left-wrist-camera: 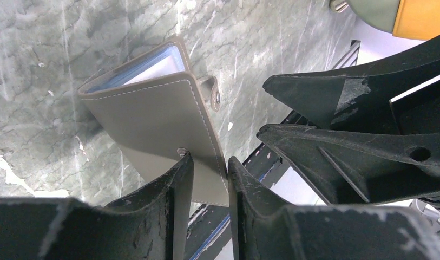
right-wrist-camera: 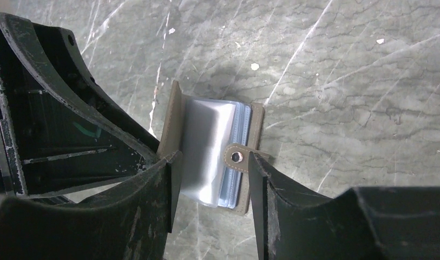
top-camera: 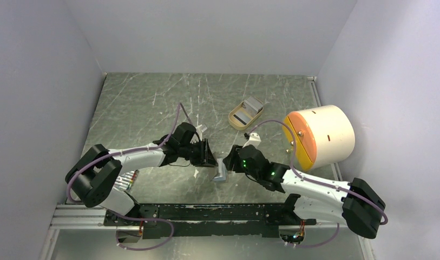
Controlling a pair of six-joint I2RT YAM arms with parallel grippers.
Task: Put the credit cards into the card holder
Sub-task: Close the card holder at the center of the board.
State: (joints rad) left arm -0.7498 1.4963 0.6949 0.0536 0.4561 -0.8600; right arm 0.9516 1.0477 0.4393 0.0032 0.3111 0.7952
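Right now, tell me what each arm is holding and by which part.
The left fingers pinch the card holder by one cover's edge, near the snap stud. The right fingers bracket its two covers; a firm grip cannot be told.

1. In your right wrist view, the clear sleeves of the card holder (right-wrist-camera: pixel 171 122) blur, so you cannot read what they contain.
2. Your left tool (left-wrist-camera: pixel 209 165) covers the holder's lower corner, and its grip is unclear.
3. From above, the left arm (top-camera: pixel 139 157) hides most of the stick bundle (top-camera: pixel 129 180).

Grey-olive stitched fold-over card holder (top-camera: pixel 222 171) sat at 6 o'clock from table (top-camera: pixel 152 108) centre, half-open, snap tab unfastened, bluish clear sleeves showing.
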